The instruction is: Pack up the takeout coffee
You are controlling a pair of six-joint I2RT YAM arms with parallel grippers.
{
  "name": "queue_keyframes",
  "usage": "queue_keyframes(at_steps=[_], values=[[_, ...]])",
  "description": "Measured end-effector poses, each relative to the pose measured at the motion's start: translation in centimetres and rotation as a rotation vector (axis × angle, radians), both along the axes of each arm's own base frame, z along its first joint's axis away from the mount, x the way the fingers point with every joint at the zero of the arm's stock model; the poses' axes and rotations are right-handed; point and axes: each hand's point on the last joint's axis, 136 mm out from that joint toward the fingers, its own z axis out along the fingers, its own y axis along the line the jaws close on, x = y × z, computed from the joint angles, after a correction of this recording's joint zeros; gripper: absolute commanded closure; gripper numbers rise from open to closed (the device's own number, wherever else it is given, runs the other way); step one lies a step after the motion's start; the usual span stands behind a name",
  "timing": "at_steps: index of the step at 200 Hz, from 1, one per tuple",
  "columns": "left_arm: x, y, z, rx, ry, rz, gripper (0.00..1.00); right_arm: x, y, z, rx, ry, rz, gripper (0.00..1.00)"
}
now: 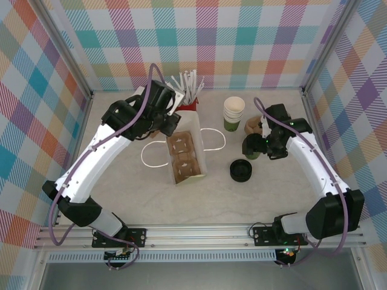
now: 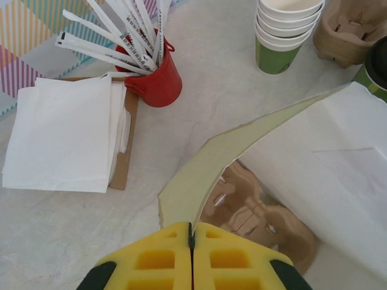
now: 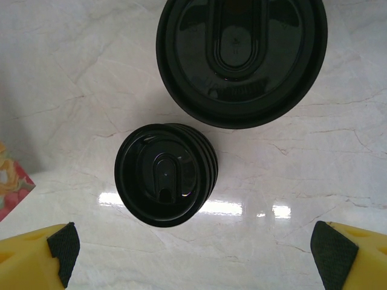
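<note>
Left jaws clench the paper bag (image 2: 326, 157) rim — hold it wide; right jaws, released, should take the takeout coffee (image 3: 242, 54) at twelve o'clock.

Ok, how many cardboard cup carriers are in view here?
2. One carrier lies inside the white paper bag; the other stands beside the stack of green cups. More could be nested under either.

One paper bag (image 2: 326, 163), two cup carriers (image 2: 347, 33) (image 2: 254, 214)
</note>
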Motion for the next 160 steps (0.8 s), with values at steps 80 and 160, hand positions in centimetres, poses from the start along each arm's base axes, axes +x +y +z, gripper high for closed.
queue_keyframes(at_steps=[80, 160], values=[[-1.5, -0.6, 0.8, -0.033, -0.038, 0.006, 0.93, 0.6, 0.0, -2.6, -0.014, 0.050, -0.007, 0.00], [-1.9, -1.1, 0.7, -0.116, 0.004, 0.057, 0.92, 1.7, 0.2, -4.6, -0.025, 0.092, -0.021, 0.00]])
